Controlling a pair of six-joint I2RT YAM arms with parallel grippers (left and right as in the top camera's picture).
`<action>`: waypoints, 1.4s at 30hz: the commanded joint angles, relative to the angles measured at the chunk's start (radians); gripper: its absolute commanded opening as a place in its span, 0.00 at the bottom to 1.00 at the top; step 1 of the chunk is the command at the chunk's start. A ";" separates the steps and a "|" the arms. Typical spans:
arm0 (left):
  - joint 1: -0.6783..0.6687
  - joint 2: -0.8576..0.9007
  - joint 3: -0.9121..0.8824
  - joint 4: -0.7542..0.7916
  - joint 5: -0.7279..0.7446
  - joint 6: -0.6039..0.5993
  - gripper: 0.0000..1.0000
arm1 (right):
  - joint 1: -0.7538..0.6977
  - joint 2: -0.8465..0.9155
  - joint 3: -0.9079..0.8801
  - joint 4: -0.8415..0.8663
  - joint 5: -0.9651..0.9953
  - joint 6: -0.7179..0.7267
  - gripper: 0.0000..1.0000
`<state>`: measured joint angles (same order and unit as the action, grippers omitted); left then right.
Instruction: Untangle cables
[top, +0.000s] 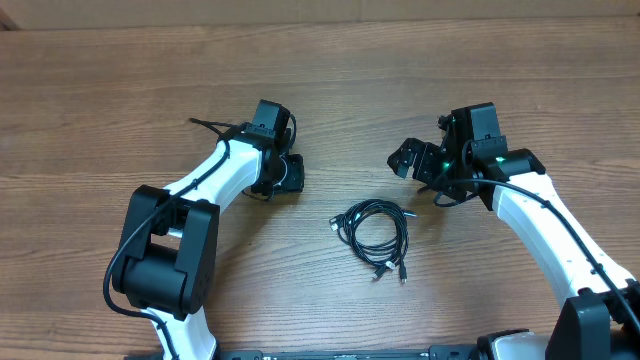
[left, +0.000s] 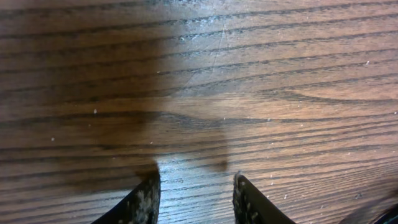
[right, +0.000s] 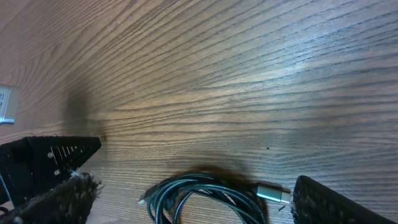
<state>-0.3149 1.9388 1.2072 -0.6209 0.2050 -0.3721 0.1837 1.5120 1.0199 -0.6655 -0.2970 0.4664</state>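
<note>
Loosely, the cables (top: 373, 238) lay coiled on the table (top: 320, 60).
Left gripper (left: 196, 190) stood narrowly parted, empty; right gripper (top: 420, 172) gaped wide.

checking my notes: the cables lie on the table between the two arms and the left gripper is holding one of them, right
No. The left gripper holds nothing: the left wrist view shows only bare wood between its fingers. The cables lie on the table between the left arm and right arm.

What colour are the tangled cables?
Black. The cables show best in the right wrist view, close up.
</note>
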 joint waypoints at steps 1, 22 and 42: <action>-0.008 0.020 0.006 0.008 -0.014 -0.018 0.41 | -0.003 -0.002 0.014 0.007 0.021 0.002 1.00; -0.014 0.020 0.006 0.111 -0.033 -0.017 0.41 | -0.001 0.044 0.013 0.033 0.050 0.002 1.00; -0.014 0.020 0.006 0.173 -0.082 0.058 0.60 | -0.001 0.044 0.013 0.057 0.050 0.002 1.00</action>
<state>-0.3222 1.9438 1.2068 -0.4484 0.1390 -0.3336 0.1837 1.5517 1.0199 -0.6182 -0.2573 0.4667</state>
